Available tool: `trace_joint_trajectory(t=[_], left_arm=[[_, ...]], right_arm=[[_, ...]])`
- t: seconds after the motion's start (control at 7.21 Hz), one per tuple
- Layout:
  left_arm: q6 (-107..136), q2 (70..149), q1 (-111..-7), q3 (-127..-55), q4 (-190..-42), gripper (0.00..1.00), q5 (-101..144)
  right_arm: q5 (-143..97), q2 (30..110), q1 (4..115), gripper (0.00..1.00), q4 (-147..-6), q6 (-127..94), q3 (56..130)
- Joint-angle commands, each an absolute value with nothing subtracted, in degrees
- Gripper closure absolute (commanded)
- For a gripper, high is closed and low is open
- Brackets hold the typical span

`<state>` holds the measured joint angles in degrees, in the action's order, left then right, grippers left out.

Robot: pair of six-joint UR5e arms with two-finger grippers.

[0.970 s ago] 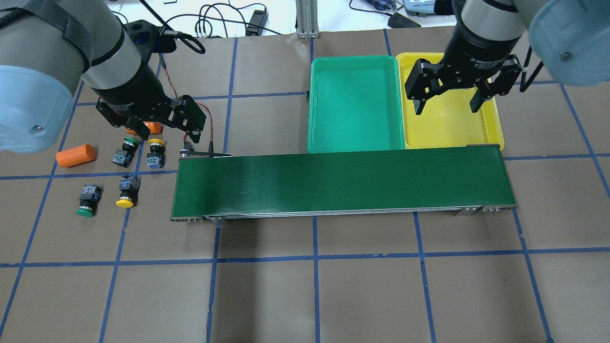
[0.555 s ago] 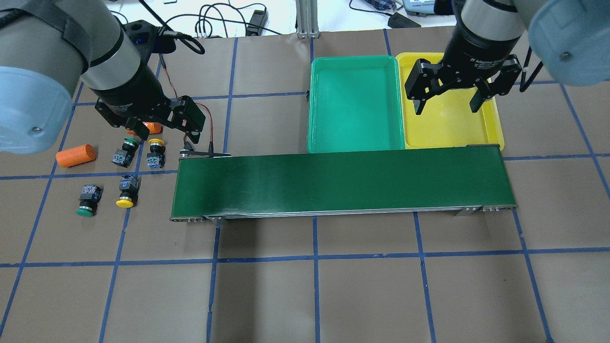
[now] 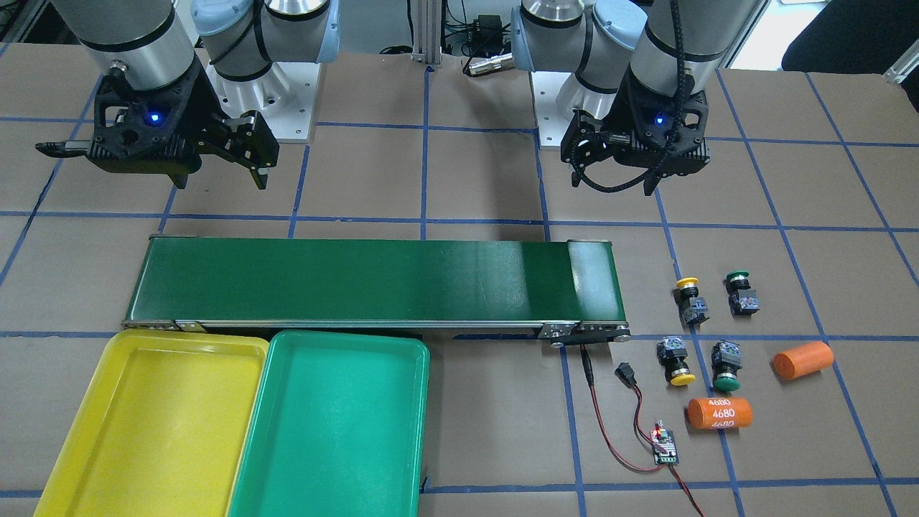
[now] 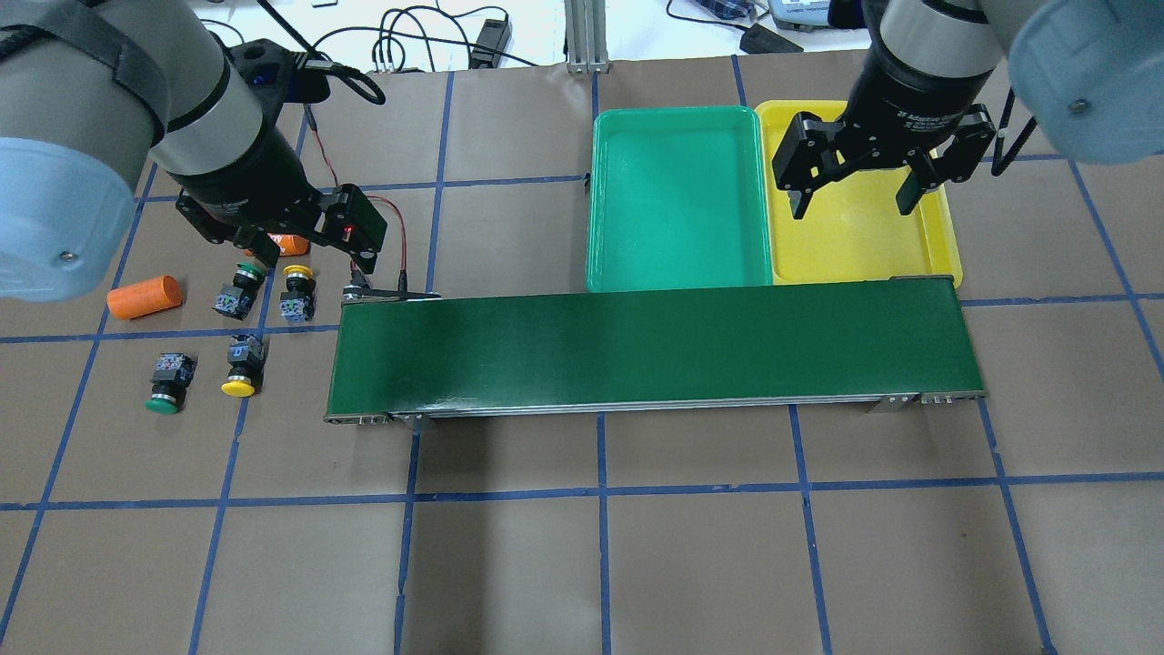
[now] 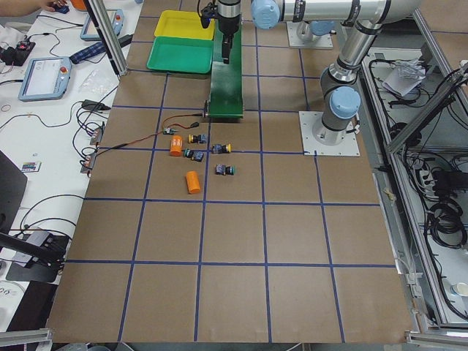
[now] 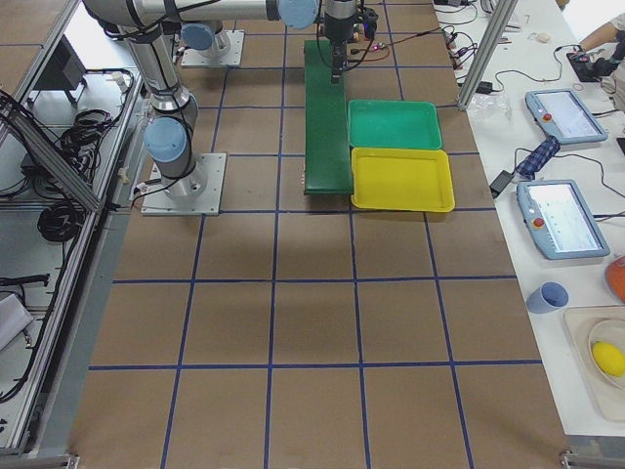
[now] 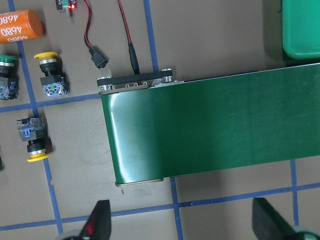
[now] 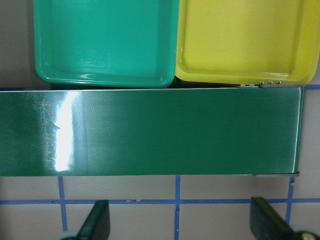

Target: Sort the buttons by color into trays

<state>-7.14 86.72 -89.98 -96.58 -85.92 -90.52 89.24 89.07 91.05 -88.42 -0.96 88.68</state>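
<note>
Four buttons lie on the table left of the belt: a green-capped one (image 4: 244, 287), a yellow-capped one (image 4: 297, 293), a second yellow (image 4: 241, 366) and a second green (image 4: 168, 382). The front-facing view shows them as yellow (image 3: 691, 298), green (image 3: 741, 291), yellow (image 3: 675, 359), green (image 3: 725, 362). The green tray (image 4: 677, 196) and yellow tray (image 4: 855, 246) sit side by side beyond the belt, with nothing in them. My left gripper (image 4: 282, 241) (image 7: 182, 225) hangs open, high near the belt's left end, holding nothing. High over the belt's right end, my right gripper (image 4: 853, 207) (image 8: 180, 222) is open too.
A long dark-green conveyor belt (image 4: 650, 350) runs across the middle. One orange cylinder (image 4: 144, 297) lies left of the buttons; another marked 4680 (image 3: 719, 413) lies beyond them. A small circuit board (image 3: 664, 445) with red and black wires lies near the belt's left end.
My left gripper has barely moved in the overhead view. The right gripper and the buttons have stayed where they were.
</note>
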Motion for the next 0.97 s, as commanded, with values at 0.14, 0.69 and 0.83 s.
trace_joint_trajectory(t=[0.14,0.69,0.83], left_arm=[[-10.4,87.3,-89.6,-97.0,-85.8,0.0,-94.6],[-11.2,89.4,-73.8,-99.1,-85.3,0.0,-94.0],[-10.7,91.0,-71.1,-99.1,-83.0,0.0,-94.1]], right_arm=[[89.3,89.0,91.1,0.0,-88.4,-1.0,88.7],[89.2,89.0,91.1,0.0,-88.4,-1.0,88.7],[89.2,89.0,91.1,0.0,-88.4,-1.0,88.7]])
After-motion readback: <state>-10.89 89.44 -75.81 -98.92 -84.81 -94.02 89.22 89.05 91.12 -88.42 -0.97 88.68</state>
